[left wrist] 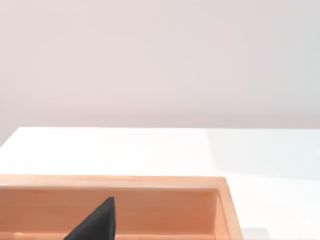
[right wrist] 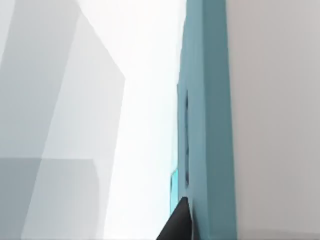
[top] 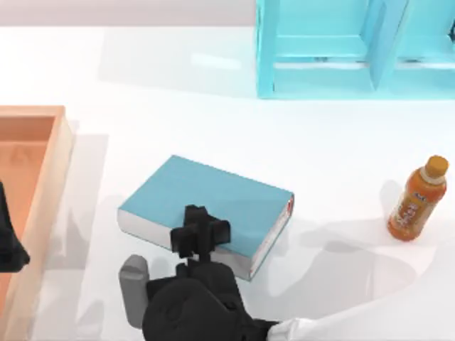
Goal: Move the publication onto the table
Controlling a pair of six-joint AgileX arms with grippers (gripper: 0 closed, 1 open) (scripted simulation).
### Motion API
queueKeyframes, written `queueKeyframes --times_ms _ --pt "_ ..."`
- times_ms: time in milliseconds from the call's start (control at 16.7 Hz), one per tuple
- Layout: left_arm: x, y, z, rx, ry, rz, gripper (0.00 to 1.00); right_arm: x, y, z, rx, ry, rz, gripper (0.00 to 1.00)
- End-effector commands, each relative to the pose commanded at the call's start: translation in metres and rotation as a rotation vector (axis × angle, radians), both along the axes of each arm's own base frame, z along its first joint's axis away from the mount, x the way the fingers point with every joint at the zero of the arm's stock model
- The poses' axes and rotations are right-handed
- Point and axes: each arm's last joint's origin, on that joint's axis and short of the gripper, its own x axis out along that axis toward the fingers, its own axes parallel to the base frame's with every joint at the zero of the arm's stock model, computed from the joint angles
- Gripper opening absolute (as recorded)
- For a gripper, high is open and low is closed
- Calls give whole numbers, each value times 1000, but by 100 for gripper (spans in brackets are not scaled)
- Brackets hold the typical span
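The publication [top: 213, 195], a thick teal-blue book with white page edges, is held above the white table [top: 341, 163] left of centre, turned at a slight angle. My right gripper [top: 199, 231] reaches in from the bottom edge and sits at the middle of the book's near long edge, overlapping its cover. It grips the book. My left gripper [top: 8, 245] is parked at the far left over the wooden tray [top: 50, 177].
A turquoise shelf unit [top: 320, 64] stands at the back right and appears sideways in the right wrist view [right wrist: 207, 125]. An orange bottle [top: 418, 199] stands upright at the right. The tray's rim [left wrist: 150, 182] lies below my left wrist.
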Motion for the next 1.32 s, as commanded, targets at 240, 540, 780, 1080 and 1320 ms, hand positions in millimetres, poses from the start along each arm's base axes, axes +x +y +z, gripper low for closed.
queueKeyframes --times_ms 240,540,780,1080,1320 --pt "0 0 0 0 0 0 100 0 0 0 0 0 0 45" --pt "0 0 0 0 0 0 100 0 0 0 0 0 0 83" --pt "0 0 0 0 0 0 100 0 0 0 0 0 0 100" --pt "0 0 0 0 0 0 100 0 0 0 0 0 0 100" --pt "0 0 0 0 0 0 100 -2 1 -1 -1 5 0 100"
